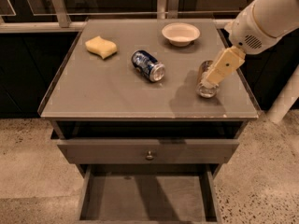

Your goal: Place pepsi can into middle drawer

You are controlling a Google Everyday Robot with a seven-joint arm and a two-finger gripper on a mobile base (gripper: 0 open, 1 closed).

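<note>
The pepsi can (148, 65), dark blue with silver ends, lies on its side near the middle of the cabinet top (107, 92). The gripper (213, 77) hangs at the right side of the top, right over a brown-gold and silver can (204, 90), well to the right of the pepsi can. The middle drawer (145, 197) is pulled out at the bottom of the view, wide and shallow with a bare grey floor.
A yellow sponge (101, 46) lies at the back left of the top and a white bowl (181, 33) at the back right. A drawer front with a small round knob (149, 155) sits slightly open above the middle drawer. Speckled floor surrounds the cabinet.
</note>
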